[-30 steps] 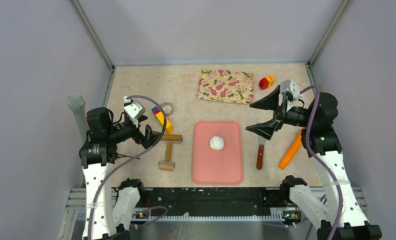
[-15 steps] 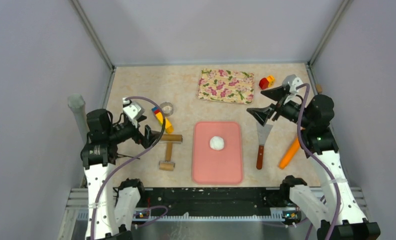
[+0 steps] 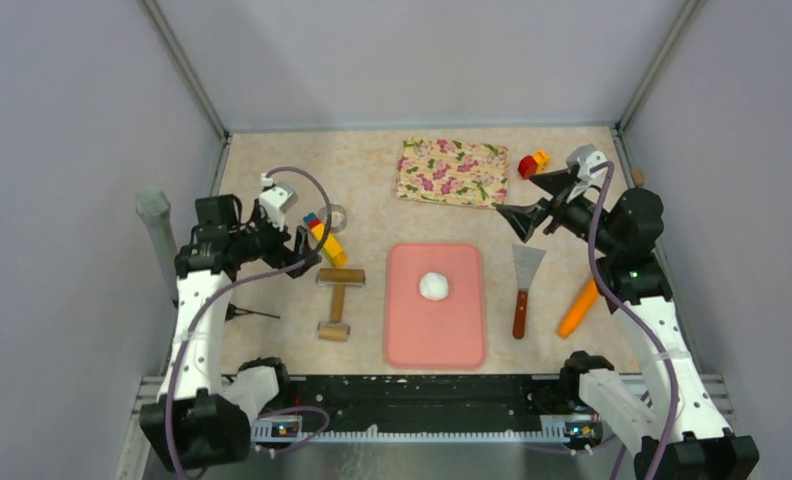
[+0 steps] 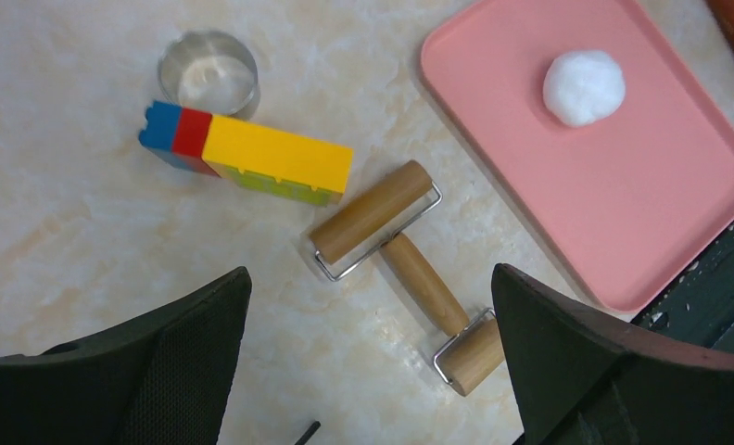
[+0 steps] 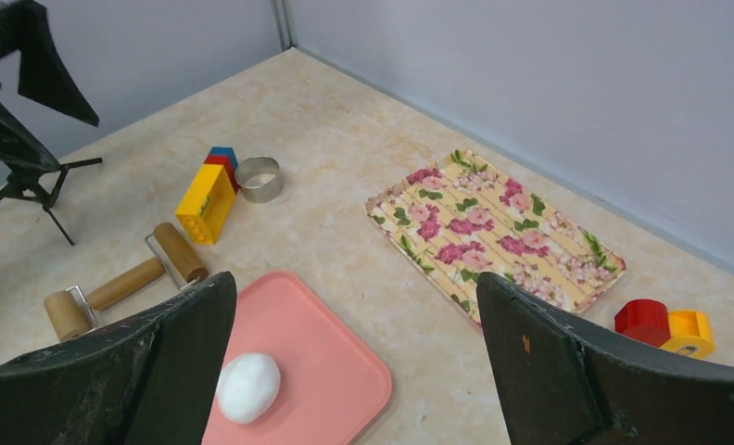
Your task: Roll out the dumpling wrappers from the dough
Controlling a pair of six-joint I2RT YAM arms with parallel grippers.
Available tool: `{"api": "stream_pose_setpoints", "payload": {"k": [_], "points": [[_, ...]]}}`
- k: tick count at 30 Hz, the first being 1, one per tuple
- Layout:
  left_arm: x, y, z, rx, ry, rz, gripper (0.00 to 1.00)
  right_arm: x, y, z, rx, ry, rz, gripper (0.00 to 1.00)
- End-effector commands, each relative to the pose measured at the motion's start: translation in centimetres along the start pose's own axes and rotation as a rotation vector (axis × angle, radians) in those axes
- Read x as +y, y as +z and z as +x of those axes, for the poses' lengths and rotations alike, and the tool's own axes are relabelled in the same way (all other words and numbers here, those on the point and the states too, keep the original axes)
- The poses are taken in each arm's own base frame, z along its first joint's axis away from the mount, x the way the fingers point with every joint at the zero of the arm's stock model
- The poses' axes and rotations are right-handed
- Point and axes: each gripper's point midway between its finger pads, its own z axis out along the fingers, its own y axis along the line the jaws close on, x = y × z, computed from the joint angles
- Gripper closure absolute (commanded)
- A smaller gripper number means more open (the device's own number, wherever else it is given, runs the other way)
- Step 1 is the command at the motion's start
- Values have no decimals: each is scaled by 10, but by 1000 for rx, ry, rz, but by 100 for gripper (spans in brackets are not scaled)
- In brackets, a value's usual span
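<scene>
1 ball of dough (image 3: pixel 433 286) is set on a pink mat (image 3: pixel 412 335); 1 rolling pin (image 3: pixel 337 300) is laid on the table (image 3: pixel 367 190). Left claw (image 4: pixel 370 280) and right claw (image 5: pixel 356 283) are held apart, empty.

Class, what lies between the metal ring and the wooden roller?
A blue, red and yellow toy block lies between the metal ring and wooden roller, clearest in the left wrist view.

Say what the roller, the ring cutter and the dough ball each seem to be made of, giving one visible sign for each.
Roller: wood by its look, with matte tan barrels and handle, held in thin shiny wire brackets, probably steel.
Ring cutter: bright metal, probably steel; its wall reflects light.
Dough ball: soft matte white dough, with a slightly uneven surface and no gloss.
</scene>
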Motion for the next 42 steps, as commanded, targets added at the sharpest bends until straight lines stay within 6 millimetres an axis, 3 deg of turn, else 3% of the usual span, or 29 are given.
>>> {"api": "stream_pose_setpoints", "payload": {"k": [1,6,10,16,25,30,32,38,42], "points": [[12,22,40,184,-20,-25,1,-4,0,-7,-32,-39,19,1],[0,59,90,376,64,-24,1,-6,-1,-6,-30,-75,23,1],[-4,75,116,487,84,-28,1,-7,-1,-4,-27,-81,24,1],[6,91,141,650,60,-64,1,-8,-1,-1,-22,-89,26,2],[-17,110,156,727,14,39,4,-11,-1,1,-16,-104,35,2],[-24,113,167,777,20,58,20,-11,-1,3,-15,-112,35,2],[-28,112,173,805,22,73,36,-11,-1,2,-16,-116,36,2],[-36,107,184,863,50,105,67,-11,-1,3,-17,-119,33,2],[-37,102,187,891,58,116,95,-11,-1,4,-17,-119,30,2]]}}
